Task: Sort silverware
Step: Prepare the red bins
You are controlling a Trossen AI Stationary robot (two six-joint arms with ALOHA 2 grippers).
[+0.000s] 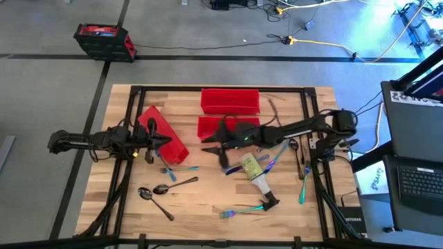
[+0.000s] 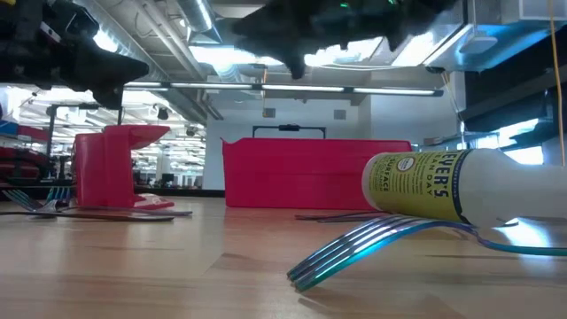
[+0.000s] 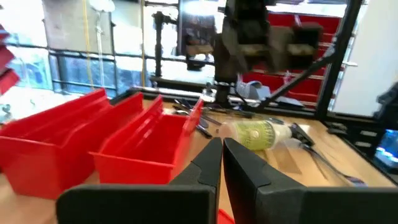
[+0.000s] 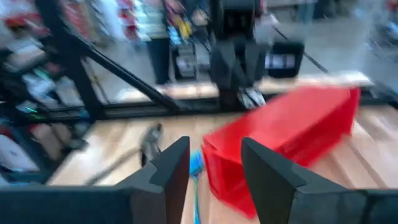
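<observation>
R gripper (image 4: 214,171) fingers stood apart w/ nothing between. Red bin (image 4: 283,140) lay angled just beyond, at 2 o'clock. Blue-handled utensil (image 4: 196,171) beside bin's near end; dark spoon (image 4: 150,142) at 10 o'clock. Other arm's gripper (image 4: 239,78) past bin, 12 o'clock.

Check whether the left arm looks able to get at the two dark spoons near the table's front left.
Probably yes. The left gripper hovers beside the angled red bin, and the dark spoons lie on bare wood just in front of it, nothing covering them.
</observation>
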